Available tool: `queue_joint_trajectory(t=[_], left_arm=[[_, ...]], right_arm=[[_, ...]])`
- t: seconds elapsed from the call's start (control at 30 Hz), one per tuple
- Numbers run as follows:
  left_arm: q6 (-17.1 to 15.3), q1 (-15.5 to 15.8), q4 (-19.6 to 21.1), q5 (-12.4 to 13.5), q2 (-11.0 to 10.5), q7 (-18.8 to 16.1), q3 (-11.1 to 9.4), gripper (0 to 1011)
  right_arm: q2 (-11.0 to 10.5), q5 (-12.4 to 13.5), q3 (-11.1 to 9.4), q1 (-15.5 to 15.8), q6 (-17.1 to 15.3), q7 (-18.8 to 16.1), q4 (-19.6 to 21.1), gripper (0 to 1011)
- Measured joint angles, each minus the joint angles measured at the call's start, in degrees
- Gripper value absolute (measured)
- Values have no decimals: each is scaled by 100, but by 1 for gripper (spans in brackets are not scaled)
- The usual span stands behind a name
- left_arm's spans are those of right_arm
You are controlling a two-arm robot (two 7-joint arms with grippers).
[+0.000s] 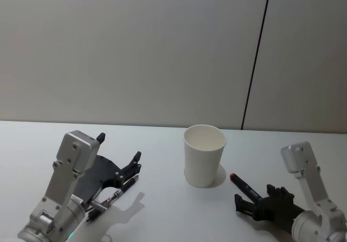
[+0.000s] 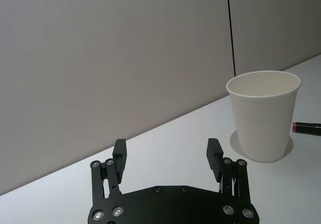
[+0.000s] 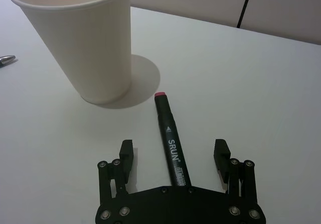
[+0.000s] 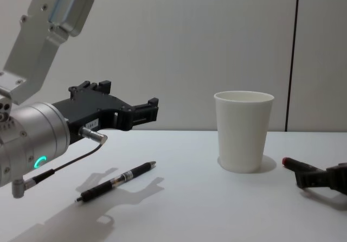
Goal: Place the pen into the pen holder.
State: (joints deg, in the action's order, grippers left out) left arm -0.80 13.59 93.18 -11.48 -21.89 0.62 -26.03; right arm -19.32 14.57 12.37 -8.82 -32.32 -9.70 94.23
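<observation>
The pen holder, a white paper cup (image 1: 204, 155) (image 4: 242, 131) (image 2: 263, 116) (image 3: 85, 43), stands upright and empty mid-table. Right of it lies a black marker pen with a red end (image 1: 241, 182) (image 3: 170, 138) (image 4: 293, 162) (image 2: 306, 127). My right gripper (image 1: 254, 194) (image 3: 173, 151) (image 4: 325, 179) is low at the table, open, its fingers either side of the marker's rear half without touching it. A black ballpoint pen (image 1: 122, 190) (image 4: 116, 182) lies left of the cup. Above that pen my left gripper (image 1: 119, 147) (image 2: 166, 148) (image 4: 130, 98) hovers open, holding nothing.
The white table (image 1: 173, 220) ends at a grey partition wall (image 1: 135, 52) with a dark vertical seam (image 1: 255, 63) behind the cup. The ballpoint's silver tip (image 3: 6, 60) shows beyond the cup in the right wrist view.
</observation>
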Motion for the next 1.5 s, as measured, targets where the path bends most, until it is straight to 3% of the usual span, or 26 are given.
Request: queue_joint_trajectory(t=[0.67, 1.03, 1.07, 1.17, 1.23, 1.27, 1.5], left_arm=[[0, 0, 0, 0, 0, 0, 0, 1003], [0, 0, 0, 0, 0, 0, 0, 1003], [0, 0, 0, 0, 0, 0, 0, 1003], [0, 0, 0, 0, 0, 0, 0, 1003], [0, 0, 0, 0, 0, 0, 0, 1004], [0, 0, 0, 0, 0, 0, 0, 1003], [0, 0, 0, 0, 0, 0, 0, 1003]], right_arm=[[45, -65, 18, -47, -102, -27, -39, 993], [52, -74, 23, -52, -118, -36, -44, 735], [53, -76, 23, -54, -121, -36, -46, 655], [54, -77, 23, -55, -123, -36, -48, 597], [56, -79, 22, -57, -126, -36, -50, 493], [56, -79, 22, -57, -126, -36, -50, 493], [56, -85, 21, -57, -132, -33, -54, 250]])
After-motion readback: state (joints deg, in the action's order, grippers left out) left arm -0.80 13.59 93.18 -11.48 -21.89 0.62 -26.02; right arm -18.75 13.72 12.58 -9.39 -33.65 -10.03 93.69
